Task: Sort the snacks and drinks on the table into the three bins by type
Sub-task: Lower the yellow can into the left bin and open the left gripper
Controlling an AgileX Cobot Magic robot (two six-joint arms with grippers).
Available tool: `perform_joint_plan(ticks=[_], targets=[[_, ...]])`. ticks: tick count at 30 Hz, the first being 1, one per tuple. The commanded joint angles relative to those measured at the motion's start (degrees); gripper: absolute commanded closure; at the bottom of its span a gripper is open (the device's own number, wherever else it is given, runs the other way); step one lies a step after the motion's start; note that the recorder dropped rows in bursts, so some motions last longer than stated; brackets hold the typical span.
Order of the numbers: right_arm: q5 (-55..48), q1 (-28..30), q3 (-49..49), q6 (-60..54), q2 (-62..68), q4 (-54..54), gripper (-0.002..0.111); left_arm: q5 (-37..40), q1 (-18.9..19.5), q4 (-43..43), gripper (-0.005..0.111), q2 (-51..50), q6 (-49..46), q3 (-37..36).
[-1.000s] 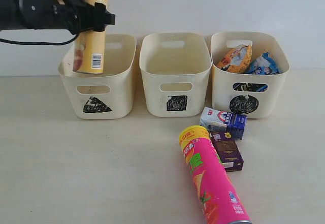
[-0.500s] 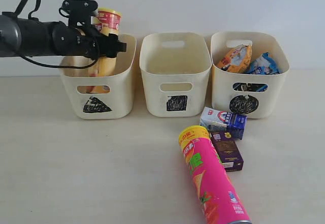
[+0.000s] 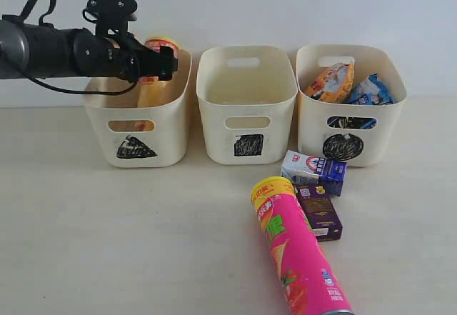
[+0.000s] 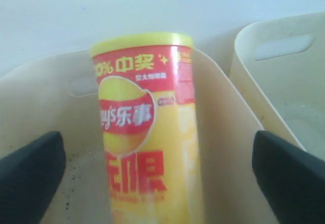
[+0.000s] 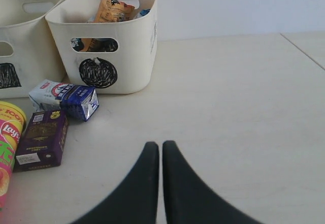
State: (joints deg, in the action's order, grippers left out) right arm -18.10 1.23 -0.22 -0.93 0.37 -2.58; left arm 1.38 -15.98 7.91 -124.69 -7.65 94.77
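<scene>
On the pale table, three cream bins stand in a row against the wall. They are marked with a triangle, a square and a circle.

The triangle bin holds the yellow chip tube, which stands nearly upright with its lid above the rim. The square bin looks empty. The circle bin holds the orange packet and the blue packet.

By this layout, about half the sorting appears done: one tube and both packets are binned. Three things are left on the table in front of the circle bin. The pink chip tube lies on its side. The white-blue carton sits just by the bin's foot. The dark purple carton lies beside the pink tube's lid end. The pink tube probably belongs with the yellow one, and the cartons probably go in the square bin.

The left gripper hangs over the triangle bin with its jaws spread wide. In the left wrist view, the yellow tube stands between the two dark fingers, clear of both, so nothing is gripped.

The right gripper hovers low over bare table with its jaws pressed together and empty. The two cartons and the pink tube lie near it, off to one side, with the circle bin beyond them.
</scene>
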Motion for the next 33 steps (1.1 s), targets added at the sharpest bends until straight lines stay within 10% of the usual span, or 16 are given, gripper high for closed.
perform_joint_plan(ticks=[1, 10, 17, 33], targets=[[1.7, -0.1, 0.2, 0.0, -0.4, 0.2, 0.108, 0.7, 0.3, 0.6, 0.013, 1.3, 0.8, 0.3], [2.1, -0.1, 0.2, 0.1, -0.4, 0.2, 0.108, 8.7, 0.3, 0.2, 0.019, 8.2, 0.1, 0.3], [2.1, -0.1, 0.2, 0.1, -0.4, 0.2, 0.108, 21.3, 0.3, -2.8, 0.103, 13.5, 0.1, 0.3], [2.1, -0.1, 0.2, 0.1, -0.4, 0.2, 0.108, 31.7, 0.0, -2.8, 0.103, 26.0, 1.2, -11.7]])
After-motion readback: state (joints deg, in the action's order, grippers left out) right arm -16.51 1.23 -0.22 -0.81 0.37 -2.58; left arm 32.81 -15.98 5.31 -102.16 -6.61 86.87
